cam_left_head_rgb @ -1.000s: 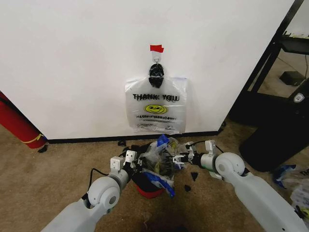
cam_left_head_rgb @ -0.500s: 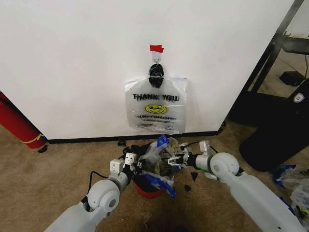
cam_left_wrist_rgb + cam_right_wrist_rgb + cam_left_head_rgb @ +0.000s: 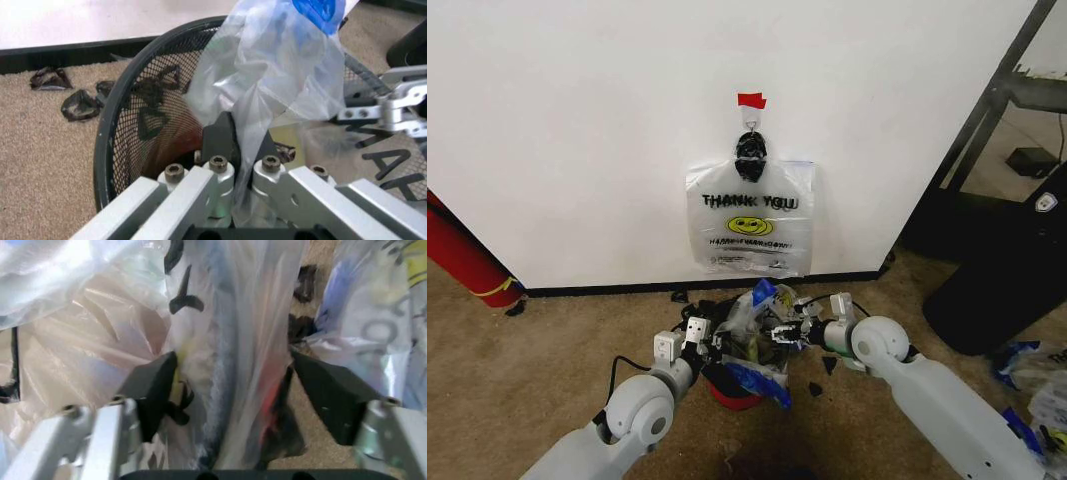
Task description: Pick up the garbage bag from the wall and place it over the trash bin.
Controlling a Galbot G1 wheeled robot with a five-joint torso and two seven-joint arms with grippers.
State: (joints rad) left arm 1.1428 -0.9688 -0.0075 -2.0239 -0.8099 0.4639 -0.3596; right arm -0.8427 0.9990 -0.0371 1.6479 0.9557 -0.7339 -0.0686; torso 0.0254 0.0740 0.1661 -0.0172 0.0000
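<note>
We work the garbage bag (image 3: 762, 335) over the trash bin (image 3: 737, 390) on the carpet below the wall (image 3: 577, 130), both arms low; the bag is at the rim but bunched, not yet spread. Our left claw (image 3: 243, 167) is clenched on a fold of it, the left wrist view baring the bin's black mesh. The right wrist view shows our right claw (image 3: 233, 385) spread wide, plastic between its jaws. A similar bag (image 3: 750, 225) hangs on the hook.

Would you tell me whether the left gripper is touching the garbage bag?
Touching: the left wrist view shows the left gripper with its fingers shut on a fold of the garbage bag.
</note>
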